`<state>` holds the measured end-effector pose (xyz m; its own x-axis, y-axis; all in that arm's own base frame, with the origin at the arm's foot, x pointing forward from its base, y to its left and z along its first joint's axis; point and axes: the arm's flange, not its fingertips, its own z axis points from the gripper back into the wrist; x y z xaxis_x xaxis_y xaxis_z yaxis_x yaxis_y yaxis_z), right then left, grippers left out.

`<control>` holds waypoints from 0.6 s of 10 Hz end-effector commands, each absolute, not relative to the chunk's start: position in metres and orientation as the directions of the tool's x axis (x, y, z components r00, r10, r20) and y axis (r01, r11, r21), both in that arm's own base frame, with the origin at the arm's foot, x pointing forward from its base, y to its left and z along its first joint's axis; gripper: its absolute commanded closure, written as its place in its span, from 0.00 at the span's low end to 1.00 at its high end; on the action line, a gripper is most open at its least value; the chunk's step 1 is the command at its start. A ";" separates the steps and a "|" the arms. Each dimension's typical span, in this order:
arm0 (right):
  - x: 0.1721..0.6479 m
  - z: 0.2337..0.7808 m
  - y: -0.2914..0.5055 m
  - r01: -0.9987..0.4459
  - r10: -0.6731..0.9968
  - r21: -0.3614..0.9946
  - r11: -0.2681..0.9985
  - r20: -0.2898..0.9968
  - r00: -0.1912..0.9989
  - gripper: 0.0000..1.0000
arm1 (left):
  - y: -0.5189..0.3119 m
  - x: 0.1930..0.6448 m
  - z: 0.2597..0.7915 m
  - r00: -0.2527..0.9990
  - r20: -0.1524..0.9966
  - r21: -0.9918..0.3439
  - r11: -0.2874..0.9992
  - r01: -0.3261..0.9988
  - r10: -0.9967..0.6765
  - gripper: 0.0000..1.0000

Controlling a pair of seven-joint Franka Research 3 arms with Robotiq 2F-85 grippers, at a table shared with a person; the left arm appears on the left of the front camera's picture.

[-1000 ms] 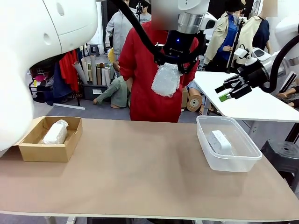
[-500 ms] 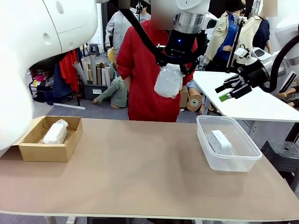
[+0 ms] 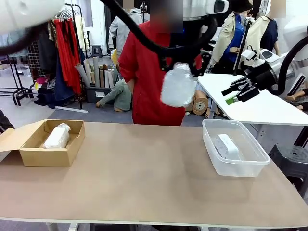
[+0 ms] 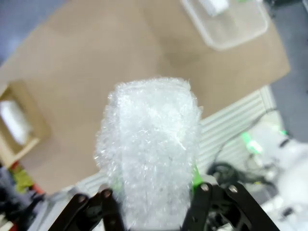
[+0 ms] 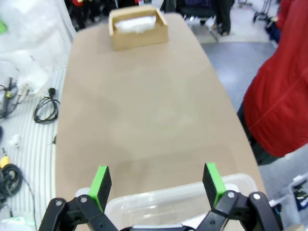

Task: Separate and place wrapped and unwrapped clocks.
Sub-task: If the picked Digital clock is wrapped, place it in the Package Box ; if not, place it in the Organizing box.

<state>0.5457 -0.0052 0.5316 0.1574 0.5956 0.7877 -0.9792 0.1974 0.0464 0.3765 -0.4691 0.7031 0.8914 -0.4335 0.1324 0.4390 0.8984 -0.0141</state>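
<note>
A bubble-wrapped clock (image 3: 178, 85) hangs high above the table's far middle, with my left gripper (image 3: 180, 65) shut on its top. In the left wrist view this bundle (image 4: 151, 149) stands between the black fingers (image 4: 199, 204). Another wrapped clock (image 3: 57, 136) lies in the brown cardboard box (image 3: 29, 156) at the table's left. The bare white clock (image 3: 226, 146) lies in the clear tub (image 3: 211, 154) at the right. My right gripper (image 3: 237, 94) hovers open above the tub's far side. Its green pads (image 5: 101, 183) stand wide apart over the tub's rim (image 5: 183, 197).
A person in a red coat (image 3: 144, 72) stands at the far edge, just behind the held bundle. A white table (image 3: 260, 108) sits beyond on the right. The brown tabletop (image 3: 139, 168) between box and tub is bare.
The left arm's big white link has swung out of the picture's left side. The held bundle has drifted a little right and down. The right arm has not moved.
</note>
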 end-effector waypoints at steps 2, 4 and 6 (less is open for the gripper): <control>0.545 0.534 -0.004 -0.980 0.595 0.042 0.197 0.789 0.153 0.00 | -0.387 0.338 0.689 0.878 -0.019 0.058 0.876 0.478 -0.478 1.00; 0.545 0.534 -0.004 -0.980 0.595 0.042 0.197 0.789 0.153 0.00 | -0.353 0.337 0.699 0.917 0.118 0.112 0.923 0.368 -0.380 1.00; 0.545 0.534 -0.004 -0.980 0.595 0.042 0.197 0.789 0.153 0.00 | -0.307 0.336 0.700 0.933 0.257 0.146 0.965 0.219 -0.250 1.00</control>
<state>0.5457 -0.0052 0.5317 0.1572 0.5956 0.7878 -0.9792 0.1975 0.0461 0.3484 -0.3340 0.7191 0.9361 -0.3119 0.1628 0.2946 0.9478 0.1222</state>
